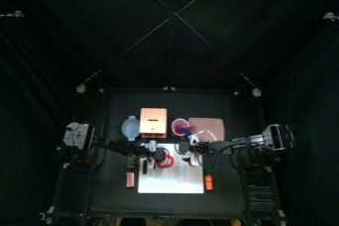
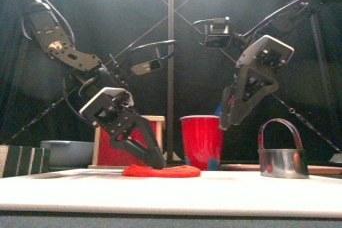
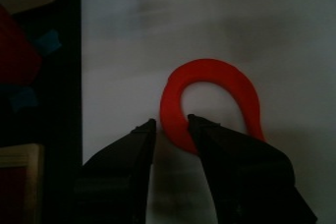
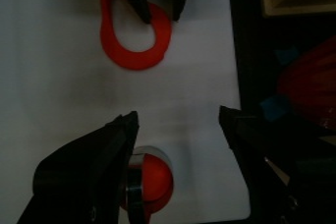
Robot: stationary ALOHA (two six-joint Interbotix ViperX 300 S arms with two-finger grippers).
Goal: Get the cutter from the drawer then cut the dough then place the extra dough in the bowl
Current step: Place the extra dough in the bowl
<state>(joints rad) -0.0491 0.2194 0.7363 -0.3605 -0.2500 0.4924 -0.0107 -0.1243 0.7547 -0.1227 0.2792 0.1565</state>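
Observation:
A red dough ring [image 3: 217, 95] lies flat on the white cutting board [image 3: 144, 41]. My left gripper [image 3: 171, 135] is down on it, its jaws open around one side of the ring's band; from the front the left gripper [image 2: 140, 157] touches the dough ring [image 2: 160, 171]. The metal cutter [image 2: 282, 152] with its wire handle stands on the board's right part. In the right wrist view a red dough disc sits inside the cutter [image 4: 138, 184]. My right gripper [image 4: 178, 135] hangs open and empty above the board, between the cutter and the dough ring [image 4: 136, 33].
Behind the board stand the blue-grey bowl [image 2: 67, 152], the wooden box [image 2: 127, 137] with its red drawer front, and the red cup [image 2: 201, 140]. A pink tray [image 1: 209, 128] lies at the back right.

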